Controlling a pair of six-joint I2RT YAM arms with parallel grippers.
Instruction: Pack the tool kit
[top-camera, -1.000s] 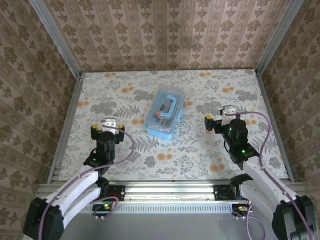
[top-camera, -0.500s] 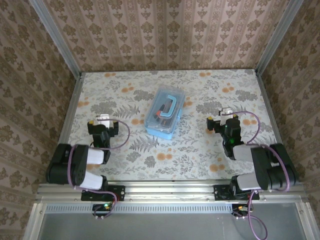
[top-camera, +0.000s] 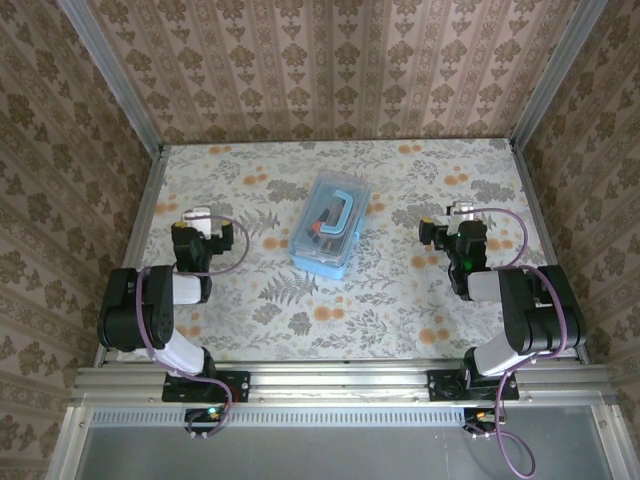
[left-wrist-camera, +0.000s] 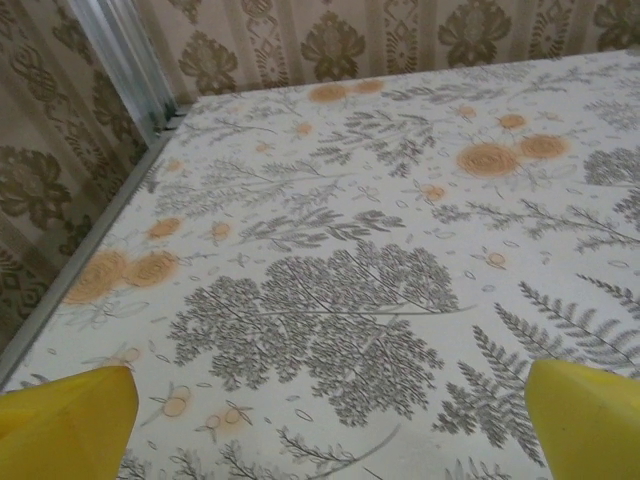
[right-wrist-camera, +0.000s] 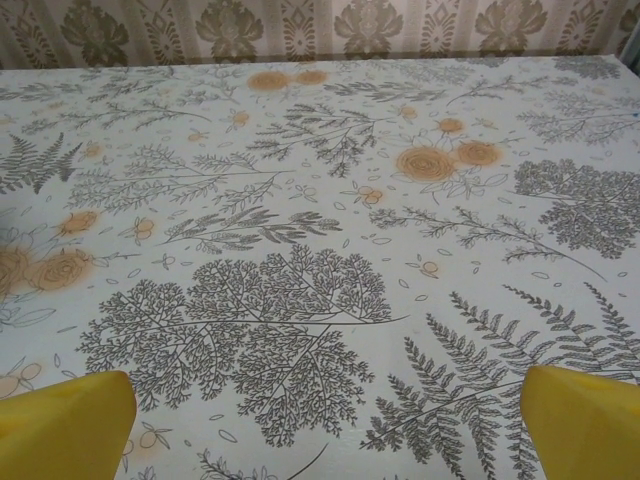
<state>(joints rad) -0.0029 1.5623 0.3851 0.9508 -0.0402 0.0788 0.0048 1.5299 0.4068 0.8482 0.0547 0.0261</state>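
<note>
The tool kit (top-camera: 328, 228), a light-blue translucent case with a blue handle on top, lies in the middle of the table, and orange-and-black screwdriver handles show through its clear lid. My left gripper (top-camera: 198, 222) stands open well to the left of the case, apart from it. In the left wrist view its yellow fingertips (left-wrist-camera: 66, 424) sit wide apart over bare tablecloth. My right gripper (top-camera: 455, 220) stands open to the right of the case, also apart from it. Its yellow fingertips (right-wrist-camera: 584, 422) are spread with nothing between them.
The flowered tablecloth (top-camera: 400, 290) covers the table, with papered walls on three sides and metal rails (top-camera: 132, 262) along the left and right edges. Both arms are folded low near their bases at the front edge.
Both arms have moved forward, away from their bases. The left gripper has shifted left and farther away, the right gripper slightly right and farther away. The case has not moved.
</note>
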